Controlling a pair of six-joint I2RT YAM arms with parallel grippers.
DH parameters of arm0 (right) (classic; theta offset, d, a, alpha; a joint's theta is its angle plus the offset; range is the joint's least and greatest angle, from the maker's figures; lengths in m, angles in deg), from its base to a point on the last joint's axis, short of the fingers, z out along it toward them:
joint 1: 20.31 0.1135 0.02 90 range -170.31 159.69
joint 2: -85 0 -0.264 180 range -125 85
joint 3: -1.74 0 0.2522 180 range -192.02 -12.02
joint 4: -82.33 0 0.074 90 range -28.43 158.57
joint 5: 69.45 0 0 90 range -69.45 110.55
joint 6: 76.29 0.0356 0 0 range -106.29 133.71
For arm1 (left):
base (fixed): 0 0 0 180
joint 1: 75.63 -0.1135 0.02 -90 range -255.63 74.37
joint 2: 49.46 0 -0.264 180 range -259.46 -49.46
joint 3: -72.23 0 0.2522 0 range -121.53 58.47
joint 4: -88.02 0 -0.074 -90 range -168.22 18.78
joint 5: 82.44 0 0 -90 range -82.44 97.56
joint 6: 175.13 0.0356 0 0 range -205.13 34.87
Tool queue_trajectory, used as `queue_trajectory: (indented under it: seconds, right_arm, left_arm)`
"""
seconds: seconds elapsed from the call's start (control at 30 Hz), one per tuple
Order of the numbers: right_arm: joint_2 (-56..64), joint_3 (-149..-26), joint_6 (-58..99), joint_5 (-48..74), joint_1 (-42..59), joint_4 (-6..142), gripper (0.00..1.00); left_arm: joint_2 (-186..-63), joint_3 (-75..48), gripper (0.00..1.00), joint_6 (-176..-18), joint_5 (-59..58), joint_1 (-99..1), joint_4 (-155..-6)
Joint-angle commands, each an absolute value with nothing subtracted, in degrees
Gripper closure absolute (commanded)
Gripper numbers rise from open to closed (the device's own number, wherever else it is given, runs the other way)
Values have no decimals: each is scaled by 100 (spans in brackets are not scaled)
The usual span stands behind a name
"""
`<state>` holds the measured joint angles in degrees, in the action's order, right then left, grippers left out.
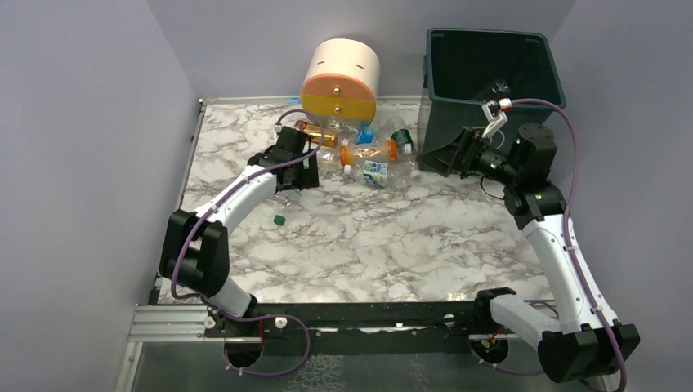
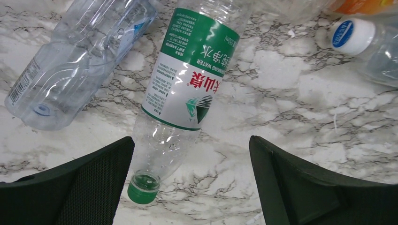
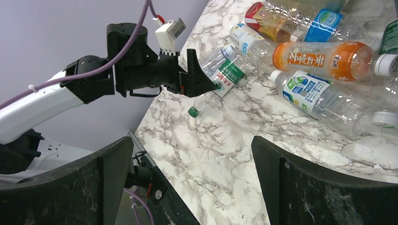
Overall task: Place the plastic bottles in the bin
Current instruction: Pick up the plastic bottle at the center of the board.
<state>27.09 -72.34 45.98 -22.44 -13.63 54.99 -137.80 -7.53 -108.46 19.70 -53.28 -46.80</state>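
**Item:** green-label bottle [image 2: 187, 89], lying flat on the marble. Its neck and green cap sit below the wide-spread fingers of my left claw [image 2: 190, 154], not gripped.
**Neighbours:** clear bottle [image 2: 80, 61] just left of the claw; white-capped bottle [image 2: 356, 35] ahead and to the right.
**Hazard, my judgement:** the body is slick and tapers here, so closing here may squirt it forward or roll it into the clear bottle.
**Bin** [image 1: 482, 34]: well off to this claw's right, beside my right claw [image 1: 458, 153], which is also wide and empty. A weak hold could drop the bottle on that carry.
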Motion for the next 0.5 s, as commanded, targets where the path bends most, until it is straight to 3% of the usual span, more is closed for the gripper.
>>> queue_trajectory:
  seconds: [0.0,0.47]
  right_arm:
    - [2815,-7145,4400,-2434,-1345,5311,1]
    - [2946,-6955,4375,-2447,-1345,5305,0]
  left_arm:
    - [-14003,-784,1,-10474,2283,-5342,-4552]
    - [-14937,-966,1,-10324,2187,-5391,-4574]
